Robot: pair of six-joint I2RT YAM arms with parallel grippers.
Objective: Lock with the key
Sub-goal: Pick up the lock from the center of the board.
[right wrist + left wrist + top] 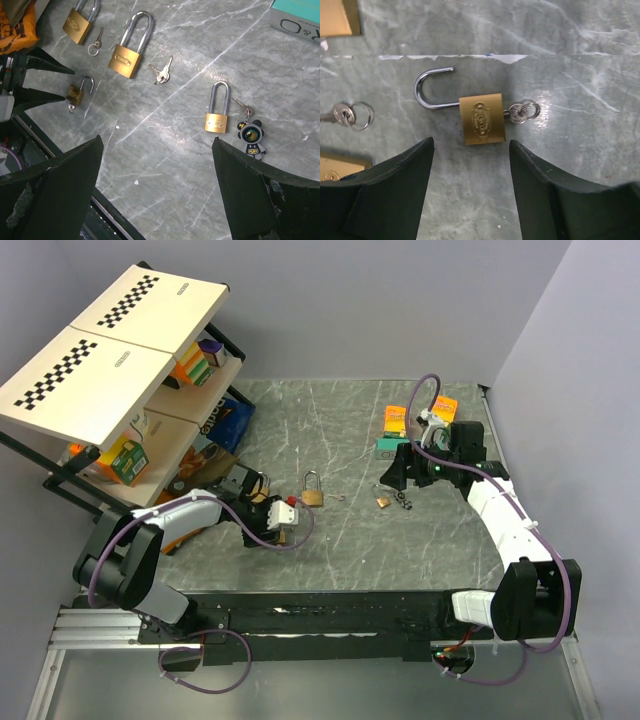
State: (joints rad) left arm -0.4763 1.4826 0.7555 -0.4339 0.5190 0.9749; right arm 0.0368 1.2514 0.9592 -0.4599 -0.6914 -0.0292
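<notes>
Fingers [395, 195] of the left pincer [470, 150] stand apart and hold nothing; they hang over the grey marbled table [580, 60]. Just ahead of the two fingertips, in line with the gap between them, a small brass padlock [481, 119] lies flat on the table. Its shackle [427, 90] is swung out of the body, so that one end is free. The key [522, 111] sits in the keyhole at the bottom of this padlock, and its ring rests on the table. From the wrist it is a little ahead of the fingertip at the right of the view and does not touch it. I see no contact between either finger and the padlock. Out to the side of the other finger lies a second key ring [355, 115]. There is also a brass corner [337, 17] far ahead and another brass corner [340, 167] close beside that finger. The right pincer [157, 140] is well apart from all this, its fingers spread very wide with only table between them. Ahead of it, near the finger at the right of its view, lies a closed padlock [217, 115] with a small bear charm [250, 135] beside it. Farther ahead are a loose pair of keys [161, 72] and a bigger padlock [127, 55].
</notes>
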